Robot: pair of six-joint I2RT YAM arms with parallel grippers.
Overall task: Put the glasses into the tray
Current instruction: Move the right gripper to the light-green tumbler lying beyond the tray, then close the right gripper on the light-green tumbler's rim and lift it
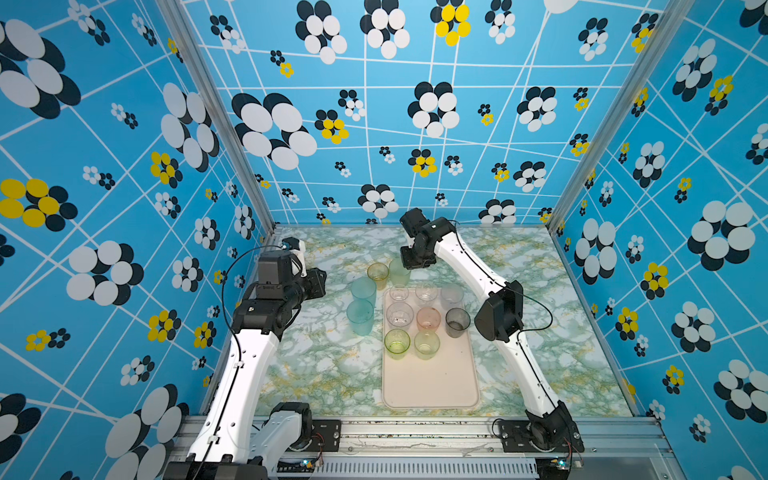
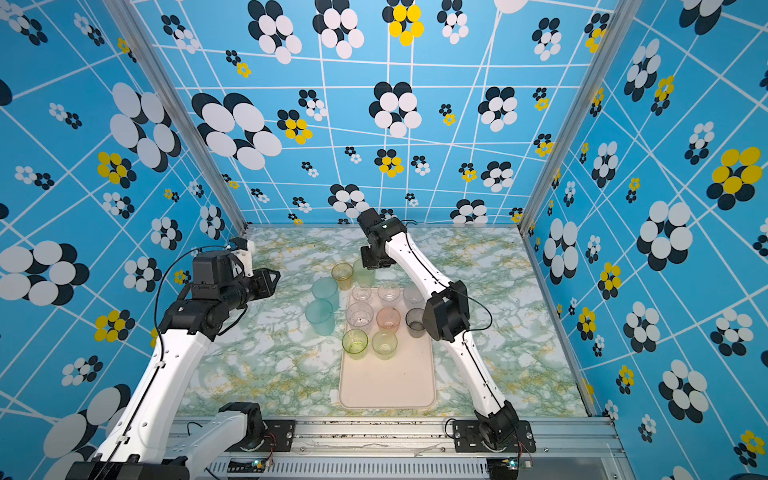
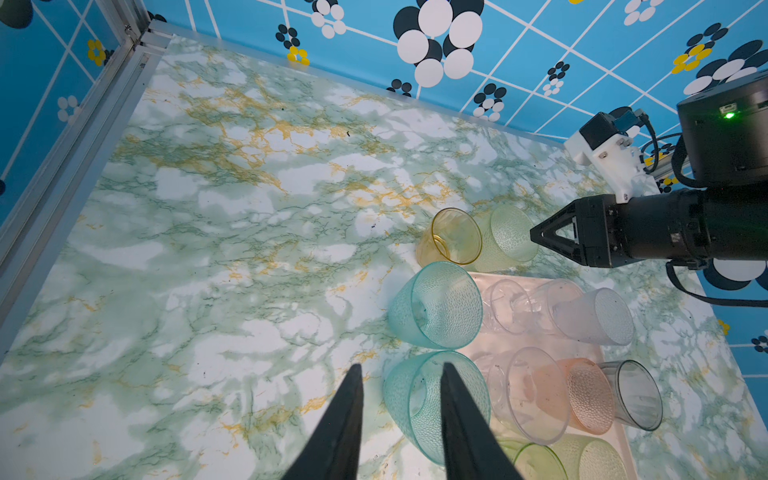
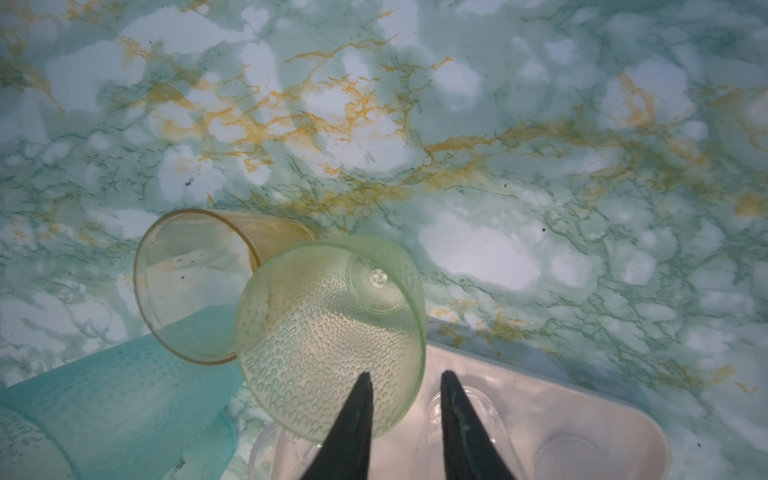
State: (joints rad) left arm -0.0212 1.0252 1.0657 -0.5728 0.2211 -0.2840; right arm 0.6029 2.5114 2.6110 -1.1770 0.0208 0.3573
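Observation:
The cream-pink tray (image 1: 432, 382) (image 2: 386, 386) holds several upright glasses, among them a clear one (image 1: 400, 313), a pink one (image 1: 428, 319), a smoky grey one (image 1: 457, 322) and a green one (image 1: 397, 343). On the table beside it stand two teal tumblers (image 1: 363, 291) (image 3: 436, 305), an amber glass (image 1: 377, 274) (image 4: 191, 282) and a pale green glass (image 1: 399, 272) (image 4: 328, 332). My right gripper (image 4: 405, 376) (image 1: 411, 266) is open, its jaws astride the pale green glass's rim. My left gripper (image 3: 400, 368) (image 1: 322, 284) hangs open and empty, left of the teal tumblers.
The near half of the tray is bare. Marble-patterned tabletop spreads to the left and right of it. Patterned blue walls with metal posts close in three sides. A metal rail (image 1: 415, 432) carrying both arm bases runs along the front.

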